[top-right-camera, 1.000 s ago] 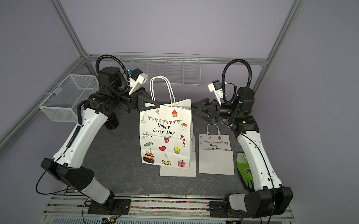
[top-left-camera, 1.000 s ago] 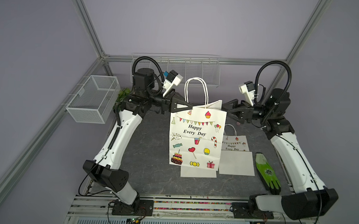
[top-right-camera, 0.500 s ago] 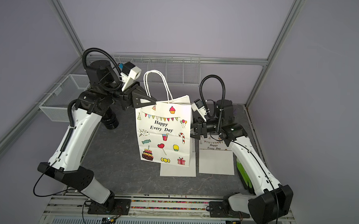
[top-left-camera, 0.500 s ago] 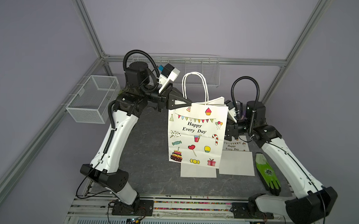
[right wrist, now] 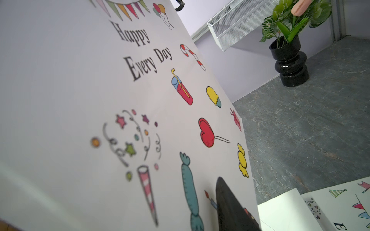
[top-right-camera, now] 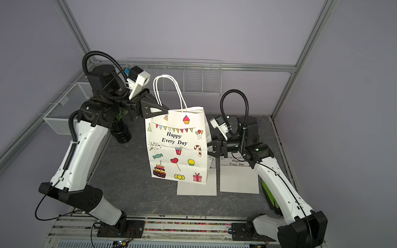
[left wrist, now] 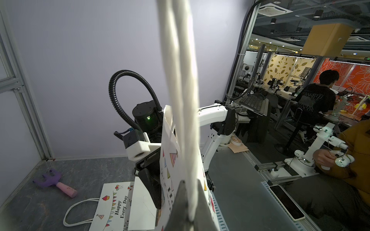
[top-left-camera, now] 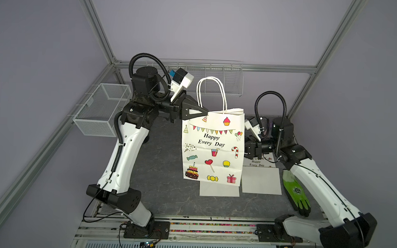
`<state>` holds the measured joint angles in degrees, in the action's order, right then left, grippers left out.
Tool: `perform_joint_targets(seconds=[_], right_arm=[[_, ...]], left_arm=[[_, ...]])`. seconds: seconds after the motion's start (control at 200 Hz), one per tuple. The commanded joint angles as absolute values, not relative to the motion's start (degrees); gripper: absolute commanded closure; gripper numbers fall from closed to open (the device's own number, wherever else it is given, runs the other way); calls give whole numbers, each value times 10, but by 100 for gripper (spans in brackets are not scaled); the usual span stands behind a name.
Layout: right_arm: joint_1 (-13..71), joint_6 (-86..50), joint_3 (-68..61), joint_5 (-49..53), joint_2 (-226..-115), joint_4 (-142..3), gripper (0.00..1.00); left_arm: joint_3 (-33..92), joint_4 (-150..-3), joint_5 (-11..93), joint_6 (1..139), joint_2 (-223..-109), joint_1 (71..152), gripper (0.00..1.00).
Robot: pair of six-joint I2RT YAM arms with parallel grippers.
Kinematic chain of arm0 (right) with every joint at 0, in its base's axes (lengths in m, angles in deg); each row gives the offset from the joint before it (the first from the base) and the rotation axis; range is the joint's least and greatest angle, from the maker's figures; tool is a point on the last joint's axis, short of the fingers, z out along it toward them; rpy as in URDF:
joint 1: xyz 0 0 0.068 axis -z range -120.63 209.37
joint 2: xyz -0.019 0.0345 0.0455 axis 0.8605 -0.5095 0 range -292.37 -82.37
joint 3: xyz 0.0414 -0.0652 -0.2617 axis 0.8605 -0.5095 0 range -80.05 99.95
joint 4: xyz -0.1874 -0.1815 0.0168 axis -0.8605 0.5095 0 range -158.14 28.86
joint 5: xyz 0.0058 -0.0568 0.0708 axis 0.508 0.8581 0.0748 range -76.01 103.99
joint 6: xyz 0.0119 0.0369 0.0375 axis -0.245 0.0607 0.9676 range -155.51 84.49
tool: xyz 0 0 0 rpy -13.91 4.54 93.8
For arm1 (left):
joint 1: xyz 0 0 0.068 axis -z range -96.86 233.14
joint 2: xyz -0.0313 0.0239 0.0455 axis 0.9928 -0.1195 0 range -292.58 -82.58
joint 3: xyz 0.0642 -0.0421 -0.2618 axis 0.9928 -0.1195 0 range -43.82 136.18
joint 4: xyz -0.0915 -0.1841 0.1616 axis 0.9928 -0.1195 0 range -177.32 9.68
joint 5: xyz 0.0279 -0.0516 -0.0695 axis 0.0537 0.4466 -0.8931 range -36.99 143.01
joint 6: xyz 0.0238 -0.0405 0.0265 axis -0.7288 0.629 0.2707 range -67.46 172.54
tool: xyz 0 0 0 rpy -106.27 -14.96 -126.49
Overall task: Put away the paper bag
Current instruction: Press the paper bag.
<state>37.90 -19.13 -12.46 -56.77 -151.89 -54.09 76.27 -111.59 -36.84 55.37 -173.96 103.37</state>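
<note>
A white paper bag (top-left-camera: pixel 212 148) (top-right-camera: pixel 178 146) printed "Happy Every Day" hangs upright above the table. My left gripper (top-left-camera: pixel 205 112) (top-right-camera: pixel 166 110) is at its top left corner. In the left wrist view that gripper (left wrist: pixel 190 181) is shut on the bag's white rope handles (left wrist: pixel 180 80). My right gripper (top-left-camera: pixel 246 149) (top-right-camera: pixel 211 150) is at the bag's right edge, at mid height, its tips hidden behind the bag. In the right wrist view one black finger (right wrist: pixel 228 204) lies along the bag's face (right wrist: pixel 100 100); the other finger is hidden.
Two more bags lie flat on the table, one (top-left-camera: pixel 220 188) under the hanging bag, one (top-left-camera: pixel 260 178) to its right. A green glove (top-left-camera: pixel 297 193) lies by the right arm. A wire basket (top-left-camera: pixel 101 108) hangs left, a wire rack (top-left-camera: pixel 218 79) behind. A black vase (top-right-camera: pixel 121 132) stands back left.
My right arm has dropped from the bag's top to its right edge, and its jaws have narrowed. My left gripper has carried the bag slightly up and to the left.
</note>
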Motion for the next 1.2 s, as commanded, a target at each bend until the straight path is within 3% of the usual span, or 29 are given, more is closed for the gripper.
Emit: perform_joint_targets(seconds=[0.0, 0.125, 0.195, 0.325, 0.66, 0.979, 1.194], right_arm=[[378, -192, -142, -536, -1486, -561, 29], [411, -157, -166, -478, -1466, -599, 6], [447, -108, -203, -456, -1453, -661, 1], [474, -32, -260, -447, -1429, -756, 8], [489, -41, -330, -469, -1412, -740, 11], [400, -115, -300, -466, -1425, -648, 14], [386, -122, -300, -453, -1420, -636, 14]], left_arm=[[775, -1113, -398, 543, -1724, 1029, 100], [768, -1113, -398, 542, -1719, 1029, 100], [761, -1113, -398, 540, -1714, 1027, 100], [755, -1113, -398, 537, -1707, 1022, 100], [769, -1113, -397, 540, -1724, 1021, 100], [785, -1113, -397, 544, -1737, 1020, 100], [793, -1113, -398, 546, -1741, 1019, 100]])
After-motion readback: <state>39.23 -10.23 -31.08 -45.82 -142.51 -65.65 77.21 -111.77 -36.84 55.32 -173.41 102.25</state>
